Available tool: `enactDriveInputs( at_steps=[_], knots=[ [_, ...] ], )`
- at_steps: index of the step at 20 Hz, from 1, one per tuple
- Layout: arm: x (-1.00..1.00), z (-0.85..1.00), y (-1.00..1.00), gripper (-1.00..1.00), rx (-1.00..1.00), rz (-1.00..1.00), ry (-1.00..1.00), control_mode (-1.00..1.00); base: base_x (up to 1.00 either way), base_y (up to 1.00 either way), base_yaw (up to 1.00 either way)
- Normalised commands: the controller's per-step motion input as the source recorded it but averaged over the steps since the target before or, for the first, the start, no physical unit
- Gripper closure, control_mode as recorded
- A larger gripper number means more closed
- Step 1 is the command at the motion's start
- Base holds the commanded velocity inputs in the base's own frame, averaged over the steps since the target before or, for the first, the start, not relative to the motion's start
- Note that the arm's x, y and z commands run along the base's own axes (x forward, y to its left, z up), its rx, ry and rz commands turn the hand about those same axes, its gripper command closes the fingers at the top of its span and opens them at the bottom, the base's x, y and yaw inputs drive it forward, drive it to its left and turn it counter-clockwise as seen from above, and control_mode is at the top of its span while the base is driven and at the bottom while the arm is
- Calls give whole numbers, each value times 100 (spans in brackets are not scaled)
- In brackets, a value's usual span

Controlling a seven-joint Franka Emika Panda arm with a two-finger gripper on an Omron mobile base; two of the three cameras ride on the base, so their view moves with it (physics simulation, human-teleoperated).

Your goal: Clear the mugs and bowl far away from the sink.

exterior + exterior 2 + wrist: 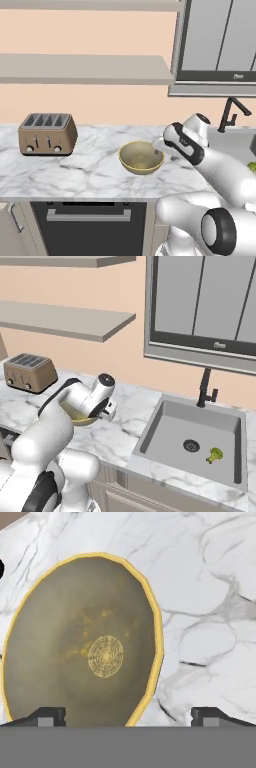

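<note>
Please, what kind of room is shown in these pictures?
It looks like a home kitchen, rendered. A white marble counter carries a bronze four-slot toaster and a wide tan-olive bowl, and a grey recessed sink with a black faucet sits under a window.

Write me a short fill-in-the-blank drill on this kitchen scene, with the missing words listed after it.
1. The wide tan-olive bowl with the yellow rim sits on the marble ____.
2. The bronze four-slot toaster stands to the ____ of the bowl in the left base view.
3. The gripper hovers at the bowl's rim with its jaws ____.
4. A small green object lies inside the grey ____, near the round drain.

Missing words: counter; left; open; sink
</note>
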Motion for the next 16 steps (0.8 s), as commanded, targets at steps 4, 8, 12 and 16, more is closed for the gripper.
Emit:
enactDriveInputs(
  at_steps=[4, 8, 12, 16],
  knots=[
    [13, -10, 0, -100, 0, 0, 0, -100, 0, 0, 0],
    [4, -20, 0, -100, 0, 0, 0, -100, 0, 0, 0],
    [0, -26, 0, -100, 0, 0, 0, -100, 0, 0, 0],
    [3, -23, 0, -100, 0, 0, 0, -100, 0, 0, 0]
  ],
)
